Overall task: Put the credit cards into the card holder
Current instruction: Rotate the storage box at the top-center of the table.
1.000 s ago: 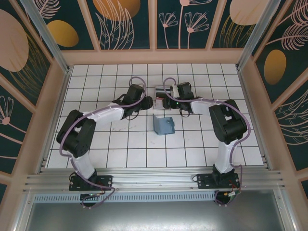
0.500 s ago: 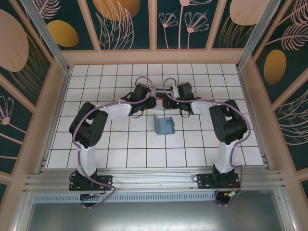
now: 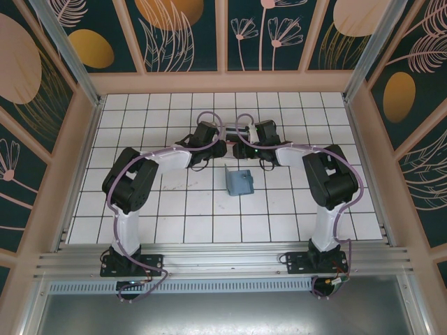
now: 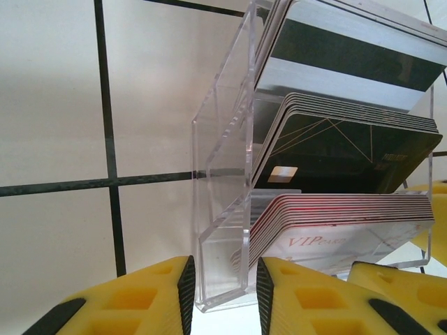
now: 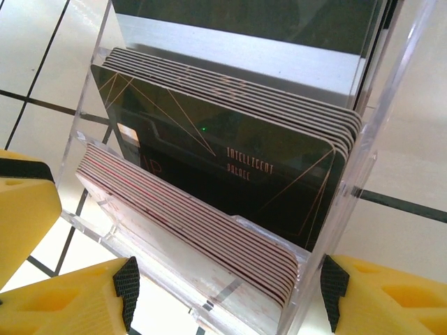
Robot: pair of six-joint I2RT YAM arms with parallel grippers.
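Stacked thin plastic credit cards [image 5: 209, 216], white, black and silver, sit in 3 tiers of a clear acrylic stand [image 4: 223, 209] at the far-centre white tiled worktop [image 3: 174, 209]. The teal-blue folding card holder [image 3: 240, 182] lies just nearer, open. The left end effector [image 4: 223, 293] is closing on the stand's side wall; the right end effector [image 5: 223, 293] is spread across its front. I'd steady the stand, then nip 1 front card

Card stacks [image 4: 342, 146] cut off rightward
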